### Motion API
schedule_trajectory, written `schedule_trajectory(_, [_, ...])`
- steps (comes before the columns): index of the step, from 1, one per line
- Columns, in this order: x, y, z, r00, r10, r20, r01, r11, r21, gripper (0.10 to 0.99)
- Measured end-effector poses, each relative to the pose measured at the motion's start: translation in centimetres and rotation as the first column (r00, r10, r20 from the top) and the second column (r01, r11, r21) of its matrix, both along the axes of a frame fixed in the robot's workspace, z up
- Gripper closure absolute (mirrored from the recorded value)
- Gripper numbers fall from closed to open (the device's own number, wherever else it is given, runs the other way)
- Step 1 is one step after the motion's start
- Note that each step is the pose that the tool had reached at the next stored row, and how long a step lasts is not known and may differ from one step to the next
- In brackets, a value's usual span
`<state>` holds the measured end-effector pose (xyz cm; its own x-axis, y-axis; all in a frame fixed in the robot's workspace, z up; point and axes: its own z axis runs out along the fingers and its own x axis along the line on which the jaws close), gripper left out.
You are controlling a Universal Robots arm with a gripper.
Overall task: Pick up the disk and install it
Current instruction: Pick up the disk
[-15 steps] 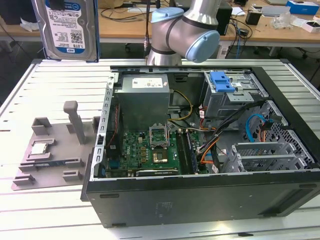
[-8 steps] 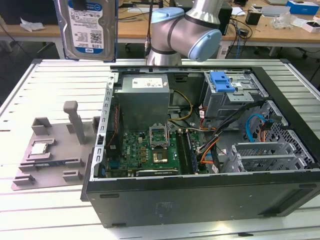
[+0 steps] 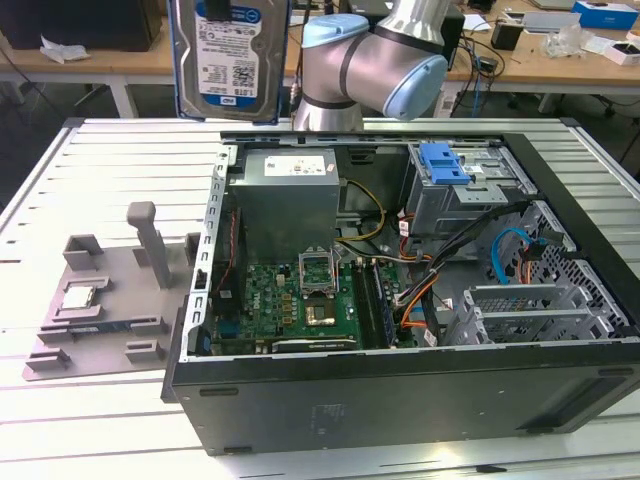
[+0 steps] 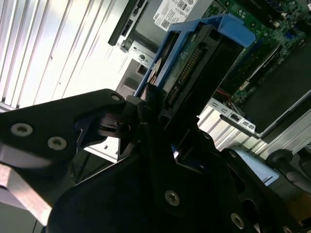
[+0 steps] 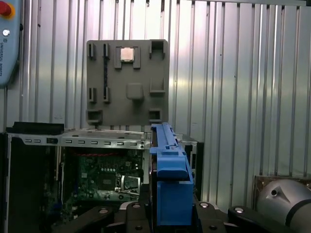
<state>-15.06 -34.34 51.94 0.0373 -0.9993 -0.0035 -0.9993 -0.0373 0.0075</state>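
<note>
The disk hangs upright high above the table, over the back left corner of the open computer case, with its white-and-blue label facing the exterior camera. In the second wrist view my gripper is shut on the disk, with black fingers clamped against its blue carrier frame and its connector edge showing. In the first wrist view the disk stands edge-on between the fingers, above the case's rim.
A blue drive bay bracket sits at the case's back right, and the motherboard lies on its floor. On the exterior view's left lies a grey fixture plate with a small silver chip. The arm's elbow looms behind the case.
</note>
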Motion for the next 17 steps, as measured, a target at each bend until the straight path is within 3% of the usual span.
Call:
schedule_trajectory(15, [5.92,0.0,0.0,1.0,0.0,-0.0025,0.0,1.0,0.0,0.722])
schedule_trajectory(16, [6.54,0.0,0.0,1.0,0.0,-0.0028,0.0,1.0,0.0,0.722])
schedule_trajectory(17, [8.11,0.0,0.0,1.0,0.0,-0.0034,0.0,1.0,0.0,0.722])
